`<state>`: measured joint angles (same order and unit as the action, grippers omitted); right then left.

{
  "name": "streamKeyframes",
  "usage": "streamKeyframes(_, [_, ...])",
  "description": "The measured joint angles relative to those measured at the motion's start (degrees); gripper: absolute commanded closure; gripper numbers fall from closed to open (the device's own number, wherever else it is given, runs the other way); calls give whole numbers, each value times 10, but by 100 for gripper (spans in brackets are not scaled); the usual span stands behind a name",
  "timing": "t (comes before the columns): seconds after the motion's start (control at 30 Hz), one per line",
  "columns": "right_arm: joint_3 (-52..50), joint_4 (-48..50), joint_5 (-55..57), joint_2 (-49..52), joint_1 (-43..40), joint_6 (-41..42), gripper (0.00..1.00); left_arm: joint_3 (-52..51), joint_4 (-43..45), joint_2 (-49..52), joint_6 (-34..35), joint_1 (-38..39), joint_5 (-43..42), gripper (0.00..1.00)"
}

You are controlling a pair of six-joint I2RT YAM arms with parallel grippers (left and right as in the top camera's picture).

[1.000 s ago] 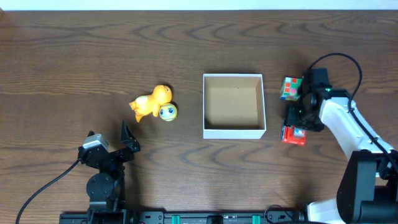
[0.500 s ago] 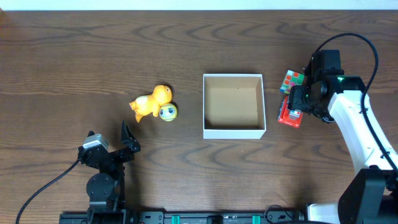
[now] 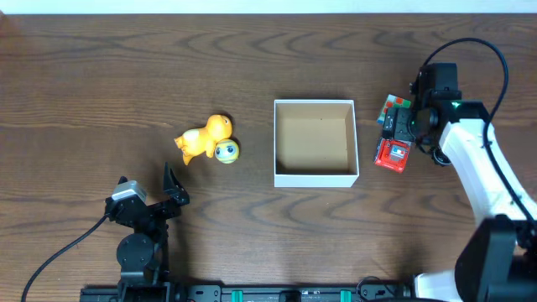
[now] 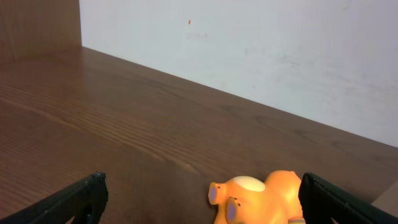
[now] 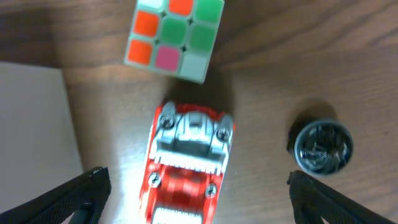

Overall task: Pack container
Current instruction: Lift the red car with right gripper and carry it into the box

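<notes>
White-walled container (image 3: 315, 179), brown cardboard inside, sits mid-surface (image 3: 84, 84) and is empty: nothing packed yet. Red toy car (image 5: 186, 165) lies just beside the container's right wall, outside it. Coloured puzzle cube (image 5: 175, 34) sits just past one end of the car, also outside. Right gripper (image 5: 196, 182) hangs over the car, fingers spread wide either side, not touching it, holding nothing. Small black round thing (image 5: 322, 146) right of the car, can't tell what it is. Orange toy animal (image 3: 205, 138) lies well left of the container, with a yellow-green ball (image 3: 226, 151) touching it. Left gripper (image 3: 147, 183) is raised near the front edge, spread wide, empty, facing the orange toy animal. Judgement: task is at the start. Car, cube and orange toy animal are all left to go in. Car looks like the likeliest next pick.
</notes>
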<state>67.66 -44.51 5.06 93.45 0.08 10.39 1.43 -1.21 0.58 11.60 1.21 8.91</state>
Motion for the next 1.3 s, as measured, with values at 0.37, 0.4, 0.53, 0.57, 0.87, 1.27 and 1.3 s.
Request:
streamKeyframes(0.37, [-5,26,-15,127,-5,18,7,0,0,0,0,0,0,2])
streamKeyframes(0.4, [-7,26,-17,130,-5,23,11,0,0,0,0,0,0,2])
streamKeyframes(0.53, [-7,26,-21,130,-5,29,43,0,0,0,0,0,0,2])
streamKeyframes(0.57, [-6,28,-20,130,-5,32,47,0,0,0,0,0,0,2])
streamKeyframes(0.87, [0,14,-29,129,-6,42,58,0,0,0,0,0,0,2])
streamKeyframes(1.27, [116,-53,-56,30,21,54,55,0,0,0,0,0,0,2])
streamKeyframes(1.3, [123,-49,-60,14,30,58,55,0,0,0,0,0,0,2])
